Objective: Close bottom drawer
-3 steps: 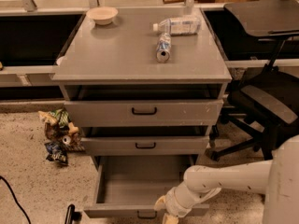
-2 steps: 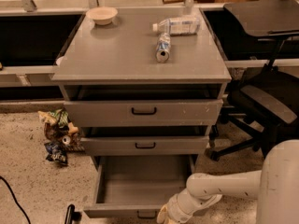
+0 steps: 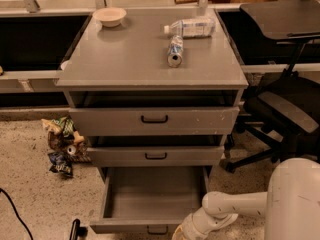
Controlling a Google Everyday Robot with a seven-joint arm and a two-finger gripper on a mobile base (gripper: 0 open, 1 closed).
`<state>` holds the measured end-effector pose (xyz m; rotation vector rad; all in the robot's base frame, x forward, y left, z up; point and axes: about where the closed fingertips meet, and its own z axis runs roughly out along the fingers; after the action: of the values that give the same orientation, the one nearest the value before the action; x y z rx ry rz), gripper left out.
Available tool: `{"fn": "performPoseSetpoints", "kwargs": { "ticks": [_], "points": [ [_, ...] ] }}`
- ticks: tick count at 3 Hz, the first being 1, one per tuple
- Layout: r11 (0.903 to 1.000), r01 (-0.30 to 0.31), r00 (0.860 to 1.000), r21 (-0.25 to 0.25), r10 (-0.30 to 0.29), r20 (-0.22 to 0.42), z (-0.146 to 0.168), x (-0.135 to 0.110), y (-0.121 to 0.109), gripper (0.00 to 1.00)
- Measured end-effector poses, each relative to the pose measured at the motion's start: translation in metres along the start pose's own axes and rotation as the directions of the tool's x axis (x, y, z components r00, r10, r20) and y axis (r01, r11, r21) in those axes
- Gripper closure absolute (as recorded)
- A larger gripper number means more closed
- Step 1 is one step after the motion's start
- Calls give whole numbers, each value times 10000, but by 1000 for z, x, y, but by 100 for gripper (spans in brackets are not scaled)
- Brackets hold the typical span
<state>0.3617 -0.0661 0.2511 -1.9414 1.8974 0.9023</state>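
Observation:
The bottom drawer (image 3: 150,196) of the grey cabinet (image 3: 150,64) is pulled far out, its deep grey box empty. Its front edge runs along the bottom of the view, and the small black loop handle (image 3: 157,230) is fully in view. My white arm reaches in from the lower right. The gripper (image 3: 184,233) is at the drawer front's right end, just right of the handle, mostly below the view. The middle drawer (image 3: 156,155) and the paint-chipped top drawer (image 3: 154,120) stand slightly out.
On the cabinet top lie a bowl (image 3: 109,16), a plastic bottle (image 3: 191,27) and a can (image 3: 175,50). Crumpled snack bags (image 3: 62,145) lie on the floor to the left. A black office chair (image 3: 285,104) stands to the right. A black cable (image 3: 12,209) crosses the lower left floor.
My arm and gripper have moved down and slightly right along the bottom drawer's front, sinking partly out of view. The drawer has stayed open.

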Motion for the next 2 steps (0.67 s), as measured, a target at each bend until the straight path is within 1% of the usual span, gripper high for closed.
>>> {"fn": "performPoseSetpoints", "kwargs": {
  "ticks": [1,2],
  "points": [
    [10000,0,10000,2,0,-6,0,0,0,100],
    [9998,11,9989,181,-3,-474,4,25,-5,100]
  ]
}}
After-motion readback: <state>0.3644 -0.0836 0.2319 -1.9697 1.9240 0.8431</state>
